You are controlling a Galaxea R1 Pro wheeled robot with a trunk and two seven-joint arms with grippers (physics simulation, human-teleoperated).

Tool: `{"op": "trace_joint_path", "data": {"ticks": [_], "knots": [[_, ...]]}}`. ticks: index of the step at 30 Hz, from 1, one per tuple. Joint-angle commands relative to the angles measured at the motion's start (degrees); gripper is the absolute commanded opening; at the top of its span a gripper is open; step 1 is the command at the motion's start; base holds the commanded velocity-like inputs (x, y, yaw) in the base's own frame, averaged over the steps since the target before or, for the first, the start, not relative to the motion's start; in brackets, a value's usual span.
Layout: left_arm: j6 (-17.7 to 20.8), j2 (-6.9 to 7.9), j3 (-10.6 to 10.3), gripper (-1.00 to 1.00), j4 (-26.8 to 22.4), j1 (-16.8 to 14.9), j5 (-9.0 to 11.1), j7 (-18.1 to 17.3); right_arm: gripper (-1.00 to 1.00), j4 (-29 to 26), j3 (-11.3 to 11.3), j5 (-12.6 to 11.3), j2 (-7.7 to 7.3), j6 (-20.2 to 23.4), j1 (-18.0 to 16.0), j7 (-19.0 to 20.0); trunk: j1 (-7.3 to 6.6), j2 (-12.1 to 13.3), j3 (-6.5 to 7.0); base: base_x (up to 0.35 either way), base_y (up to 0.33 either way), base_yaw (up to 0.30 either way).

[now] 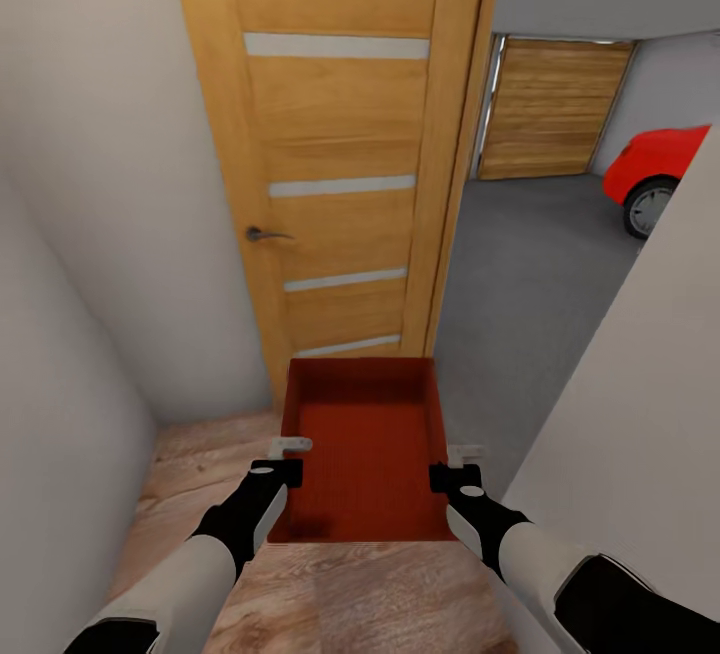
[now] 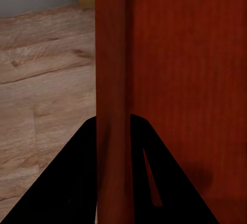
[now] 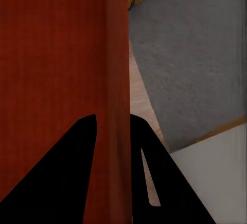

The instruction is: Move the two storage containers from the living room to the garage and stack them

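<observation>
Both arms reaching forward, left hand (image 1: 290, 459) and right hand (image 1: 452, 464) level — each clamped on a thin wall.

The storage container (image 1: 365, 454) looks like matt orange-red plastic, its thin walls smooth and its bottom faintly ribbed, and both grippers' fingers (image 2: 72, 183) (image 3: 62, 178) are plain matt black. The door (image 1: 330, 134) is honey-coloured wood with visible grain, inset with pale frosted strips, and carries a dull metal handle (image 1: 265, 233). The plank floor (image 1: 380, 604) is light wood with a soft sheen, the garage floor (image 1: 530, 274) is rough, mottled grey concrete, and the red car (image 1: 650, 169) is glossy.
</observation>
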Motion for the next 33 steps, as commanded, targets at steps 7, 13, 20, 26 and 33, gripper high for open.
{"op": "trace_joint_path", "data": {"ticks": [7, 13, 20, 26, 33], "knots": [[0.8, 0.05, -0.6, -1.0, 2.9, 0.0, 0.9, 0.4, -1.0, -0.1, -0.9, 0.4, -0.05, -0.6, -0.1, -0.3, 0.06, -0.1, -0.52, 0.323, 0.03, -0.209], [0.8, 0.07, -0.6, -1.0, 2.9, 0.0, 0.7, 0.4, -1.0, -0.1, -0.9, 0.4, -0.06, -0.6, -0.1, -0.3, 0.06, -0.1, -0.83, 0.321, 0.134, -0.176], [0.7, 0.08, -0.6, -1.0, 2.8, 0.0, 0.6, 0.4, -1.0, -0.1, -0.9, 0.4, -0.14, -0.6, -0.1, -0.3, 0.06, -0.1, -0.88, 0.144, 0.027, -0.023], [0.7, 0.08, -0.6, -1.0, 2.8, 0.0, 0.7, 0.4, -1.0, -0.2, -0.9, 0.4, -0.15, -0.6, -0.1, -0.3, 0.06, -0.1, -0.88, 0.008, 0.005, -0.001], [0.8, 0.03, -0.6, -1.0, 2.8, 0.0, 0.8, 0.4, -1.0, -0.1, -0.9, 0.4, -0.16, -0.6, -0.1, -0.3, 0.06, -0.1, -0.88, 0.075, 0.216, 0.0]]}}
